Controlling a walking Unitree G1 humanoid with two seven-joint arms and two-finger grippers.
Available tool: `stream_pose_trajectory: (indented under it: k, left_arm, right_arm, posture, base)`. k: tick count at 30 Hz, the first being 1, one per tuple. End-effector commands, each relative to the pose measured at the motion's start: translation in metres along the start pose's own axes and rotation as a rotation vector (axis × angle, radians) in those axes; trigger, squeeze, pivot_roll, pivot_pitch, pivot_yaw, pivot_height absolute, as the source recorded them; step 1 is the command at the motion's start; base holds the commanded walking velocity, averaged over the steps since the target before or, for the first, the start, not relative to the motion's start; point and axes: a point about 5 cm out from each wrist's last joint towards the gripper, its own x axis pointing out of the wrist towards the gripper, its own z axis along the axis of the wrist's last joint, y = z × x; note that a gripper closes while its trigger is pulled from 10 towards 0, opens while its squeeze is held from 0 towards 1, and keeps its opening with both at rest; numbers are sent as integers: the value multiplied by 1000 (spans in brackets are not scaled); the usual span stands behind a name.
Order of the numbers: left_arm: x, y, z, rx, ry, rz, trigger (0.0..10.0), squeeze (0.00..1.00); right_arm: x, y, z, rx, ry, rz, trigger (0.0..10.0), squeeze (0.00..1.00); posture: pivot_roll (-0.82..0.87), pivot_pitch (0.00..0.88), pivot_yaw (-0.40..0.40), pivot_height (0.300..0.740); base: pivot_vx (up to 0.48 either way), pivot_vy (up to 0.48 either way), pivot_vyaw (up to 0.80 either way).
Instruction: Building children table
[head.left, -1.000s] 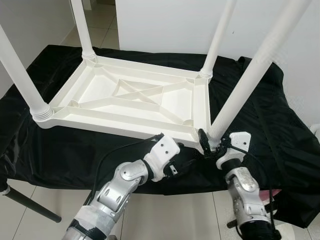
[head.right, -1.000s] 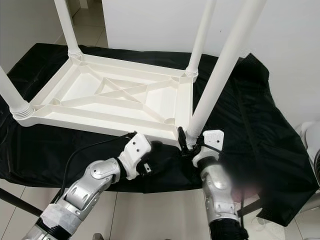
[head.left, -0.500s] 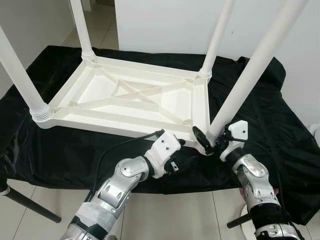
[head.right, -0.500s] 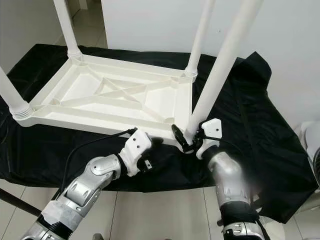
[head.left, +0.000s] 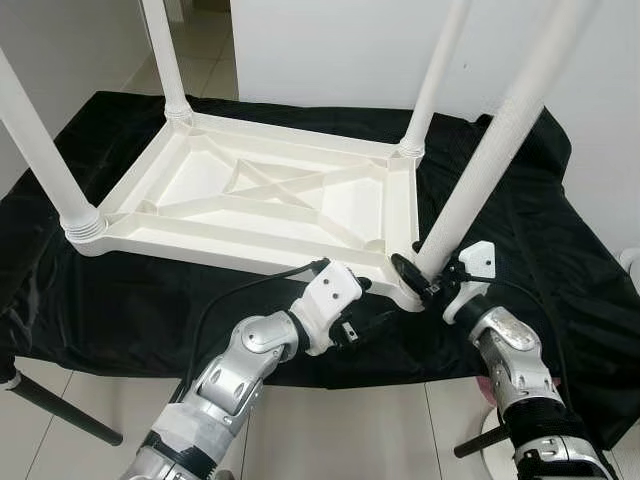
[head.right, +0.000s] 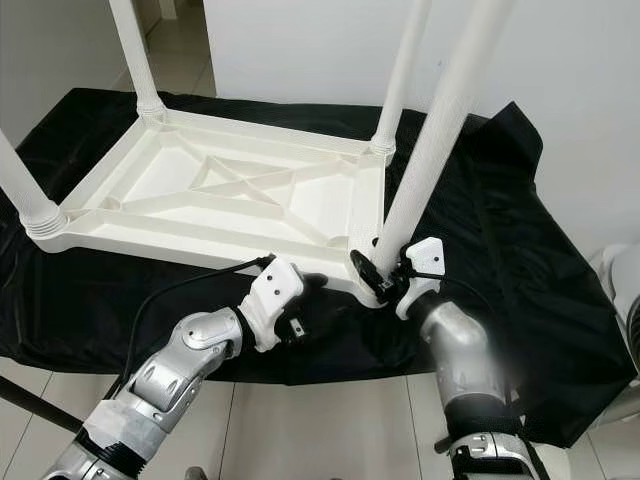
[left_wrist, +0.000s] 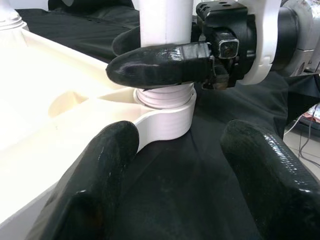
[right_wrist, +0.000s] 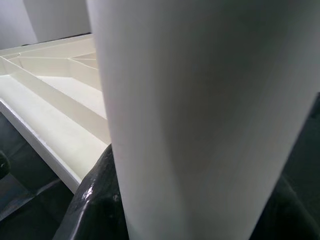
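Black cloth (head.left: 120, 290) covers the table, and on it lies the white children's table top (head.left: 270, 200), upside down, its ribbed underside facing up. It sits across the middle of the cloth, nearer the far edge than the near one. Four white legs stand up from its corners: the near-left leg (head.left: 40, 150), the far-left leg (head.left: 165, 60), the far-right leg (head.left: 435, 70) and the near-right leg (head.left: 495, 150).

The left pincer (left_wrist: 175, 165) hovers low over the cloth at the near edge, just beside the near-right corner of the table top; its two black fingers (left_wrist: 95, 170) are spread apart and hold nothing, one of them close against the white rim. A black cable (head.left: 240, 300) loops back from its wrist.

The right pincer (head.left: 420, 285) is at the foot of the near-right leg, just above the threaded socket (left_wrist: 167, 112). Its fingers (left_wrist: 160, 62) are clamped on either side of the leg, closed around it.

Beyond the table, a white wall (head.left: 330, 50) and tiled floor (head.left: 200, 40) are visible.
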Motion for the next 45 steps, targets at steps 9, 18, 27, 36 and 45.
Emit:
stream_pose_trajectory:
  k: [9,18,27,36,45]
  left_arm:
    - [1,-3,-4,-29,18,-22,10000,0]
    - [1,-7,-6,-34,21,-35,10000,0]
    - [1,-11,-7,-37,28,-56,10000,0]
    - [2,-13,-7,-34,28,-73,10000,0]
    - [3,-12,-5,-29,23,-73,10000,0]
  right_arm:
    - [-4,4,-10,68,66,-198,10000,0]
    - [-2,13,-11,81,71,-414,10000,0]
    - [-1,45,-13,124,95,-737,10000,0]
    - [6,54,-11,171,87,-708,10000,0]
    - [-7,47,-6,57,65,-639,10000,1000]
  posture:
    - [-7,47,-65,740]
    - [-17,50,-61,740]
    - [-25,57,-56,740]
    - [-29,46,-52,740]
    - [-21,42,-52,740]
  base:
    - [0,0,0]
    - [0,0,0]
    - [0,0,0]
    - [0,0,0]
    - [0,0,0]
